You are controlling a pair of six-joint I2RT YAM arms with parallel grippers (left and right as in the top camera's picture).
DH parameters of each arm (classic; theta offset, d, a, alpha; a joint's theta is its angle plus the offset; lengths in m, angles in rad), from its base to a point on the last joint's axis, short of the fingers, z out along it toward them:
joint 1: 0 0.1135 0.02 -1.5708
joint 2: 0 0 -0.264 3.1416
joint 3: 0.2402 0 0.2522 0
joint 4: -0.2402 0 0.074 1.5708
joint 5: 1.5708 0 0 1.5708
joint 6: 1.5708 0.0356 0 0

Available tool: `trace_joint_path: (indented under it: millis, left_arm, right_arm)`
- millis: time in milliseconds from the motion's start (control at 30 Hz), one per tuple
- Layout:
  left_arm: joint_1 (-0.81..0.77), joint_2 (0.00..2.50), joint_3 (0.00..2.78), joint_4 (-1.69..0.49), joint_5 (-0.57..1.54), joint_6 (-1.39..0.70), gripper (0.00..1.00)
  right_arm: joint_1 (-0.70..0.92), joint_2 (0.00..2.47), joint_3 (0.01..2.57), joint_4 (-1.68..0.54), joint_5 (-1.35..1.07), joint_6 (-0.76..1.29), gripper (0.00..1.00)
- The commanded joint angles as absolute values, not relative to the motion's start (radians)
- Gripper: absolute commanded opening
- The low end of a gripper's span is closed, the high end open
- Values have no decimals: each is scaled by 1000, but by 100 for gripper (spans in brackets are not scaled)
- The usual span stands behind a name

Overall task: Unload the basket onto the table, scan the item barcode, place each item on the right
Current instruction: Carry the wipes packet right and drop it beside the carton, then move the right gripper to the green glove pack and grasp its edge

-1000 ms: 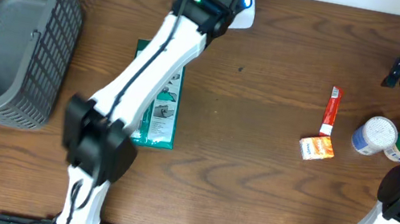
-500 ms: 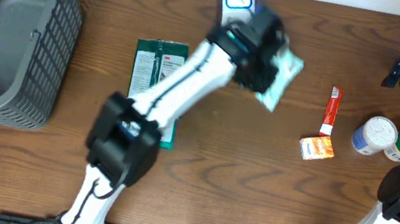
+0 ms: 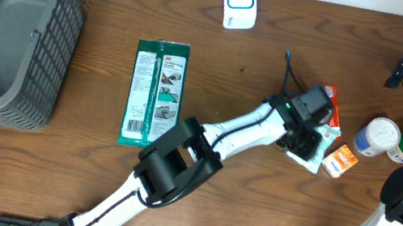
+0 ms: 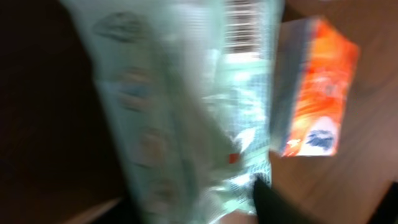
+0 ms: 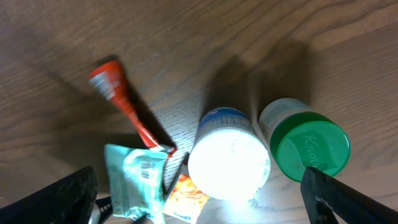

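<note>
Where the pouch point(image 4: 186, 112) is, an orange box point(image 4: 320, 87) sits alongside.

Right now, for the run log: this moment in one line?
left gripper: at packet, grip unclear | packet: beside orange box | right gripper: open, empty

- I read this as a mock shop checkout on a wood-grain worktop point(image 3: 239, 185).
- Grey mesh basket point(image 3: 3, 22) at its left edge, white scanner point(image 3: 239, 2) at the far edge.
- Retail packs: green packet point(image 3: 155, 93), white-capped bottle point(image 3: 379, 136).
</note>
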State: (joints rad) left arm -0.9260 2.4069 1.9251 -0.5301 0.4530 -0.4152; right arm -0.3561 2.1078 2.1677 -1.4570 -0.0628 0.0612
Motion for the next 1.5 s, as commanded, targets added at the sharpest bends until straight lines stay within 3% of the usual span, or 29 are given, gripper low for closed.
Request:
trace_joint_path:
  millis: [0,67,267,567,833,1100,1467]
  left_arm:
    - [-926,2401,1943,-510,456,-418,70]
    - [-918,2388,1954,-518,442,-397,77]
    - [-844,2247,1964,-580,396,-393,78]
    - [-592,1980,1964,-1000,257,-322,78]
    - [-307,1962,1938,-1345,-17,-303,78]
    - [-77,1962,1933,-1364,-15,-300,78]
    - [17,1963,1862,-1325,-98,-284,77]
  right_arm:
    - [-356,2088,2179,-1458,-60,74,99]
    - [-356,2088,2179,-1458,-60,73,99]
    - [-356,2088,2179,-1458,-60,74,99]
    - [-356,2088,2179,-1458,-60,73,99]
    - [-355,2088,2179,-1458,-60,73,99]
    - [-355,2088,2179,-1457,-60,74,99]
    - [-355,2088,2179,-1448,-68,81,99]
